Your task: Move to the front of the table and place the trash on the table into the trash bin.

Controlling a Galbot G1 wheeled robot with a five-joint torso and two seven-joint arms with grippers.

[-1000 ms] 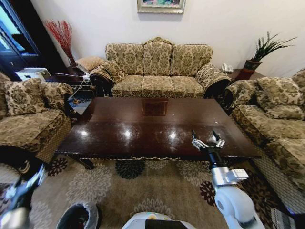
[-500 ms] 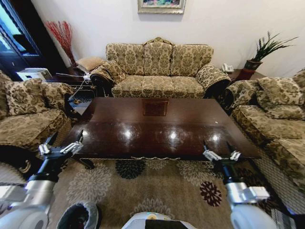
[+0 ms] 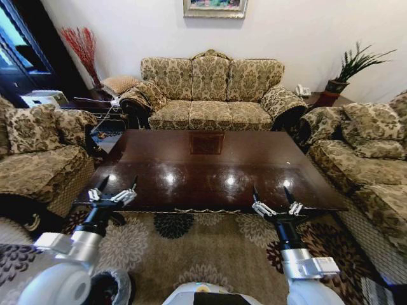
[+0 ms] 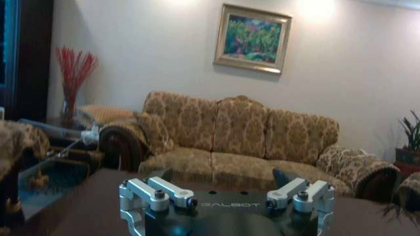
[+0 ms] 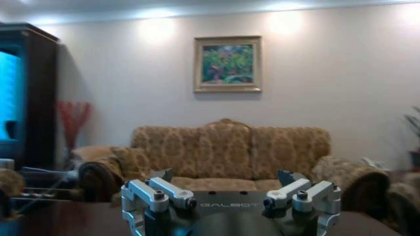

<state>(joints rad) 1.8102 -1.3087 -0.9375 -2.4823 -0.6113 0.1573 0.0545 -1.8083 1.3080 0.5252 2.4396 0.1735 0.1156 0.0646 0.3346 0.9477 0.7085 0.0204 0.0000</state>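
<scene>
The dark glossy surface [image 3: 210, 168] lies straight ahead, its carved near edge running across the middle of the head view, and its top shows only ceiling-light reflections, the inlaid centre panel and a small whitish scrap on the right part, beyond the right gripper. The left gripper [image 3: 113, 194] hangs at the near left corner with its fingers spread apart and nothing between them; the right gripper [image 3: 277, 206] hangs just over the near edge toward the right, also spread and empty. In the wrist views both grippers [image 4: 223, 189] [image 5: 226, 189] point across the surface toward the far sofa [image 3: 210, 89], fingers wide. The bin [image 3: 113, 287], with its pale liner folded over the rim, stands on the patterned rug [image 3: 210, 251] at the near left, partly hidden behind the left arm. Rug lies open between the near edge and the robot. Room is tight at the sides: an armchair [image 3: 38, 155] sits close off the left end and another sofa [image 3: 365, 165] close off the right end, while the far sofa sits just beyond the far edge. A potted plant [image 3: 346, 73] stands at the far right and red stems in a vase [image 3: 82, 51] at the far left.
</scene>
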